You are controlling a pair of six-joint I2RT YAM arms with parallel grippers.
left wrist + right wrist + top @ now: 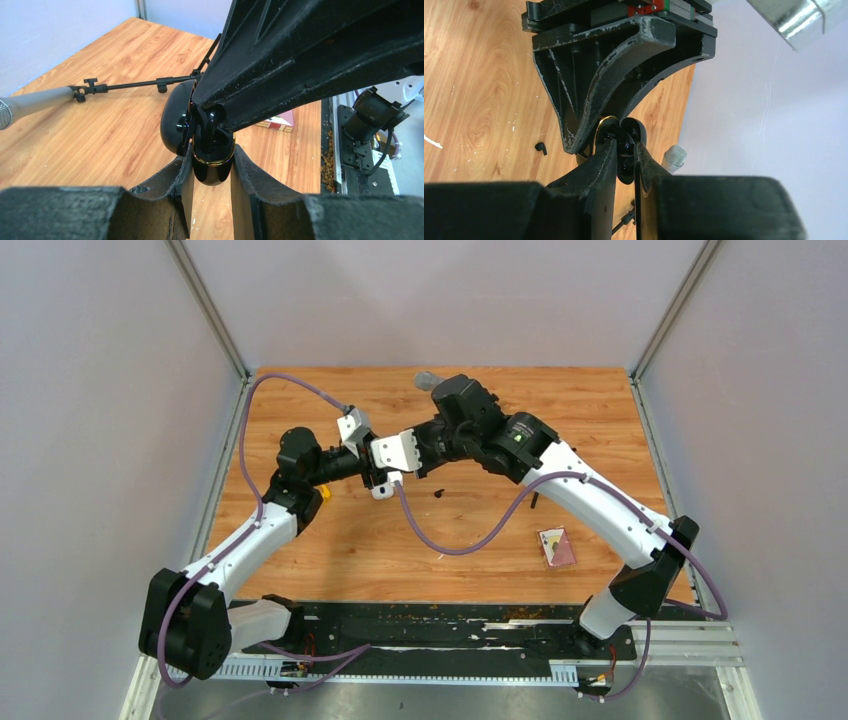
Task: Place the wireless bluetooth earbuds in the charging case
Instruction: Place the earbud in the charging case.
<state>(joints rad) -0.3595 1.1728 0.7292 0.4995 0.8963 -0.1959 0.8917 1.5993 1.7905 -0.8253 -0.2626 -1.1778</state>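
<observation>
left to right. left arm [250, 540]: reaches from the near left corner of the desk [330, 560] toward its middle. left gripper [212, 154]: fingers narrow, clamped on the lower half of the charging case [212, 172], a glossy black shell with a gold rim, held off the wood above the desk's middle, a little toward the left edge. lid [174, 120]: hinged open and standing to the left of the case mouth in the left wrist view. right gripper [626, 145]: meets the left one tip to tip over the case; fingers nearly together, pinching a black earbud [210, 122] whose lower end sits in the case mouth; how deep it sits cannot be told. loose black earbud [438, 492]: lies alone on the wood near the desk's middle, just right of the joined grippers and apart from them; it shows also in the right wrist view [540, 147]. microphone [30, 102]: grey-headed, lying on a thin black stand [130, 85] by the far edge. right arm [590, 495]: spans from the near right corner to the middle. small packet [557, 546]: flat on the wood toward the near right corner, well apart from the case. no white earbuds can be made out.
</observation>
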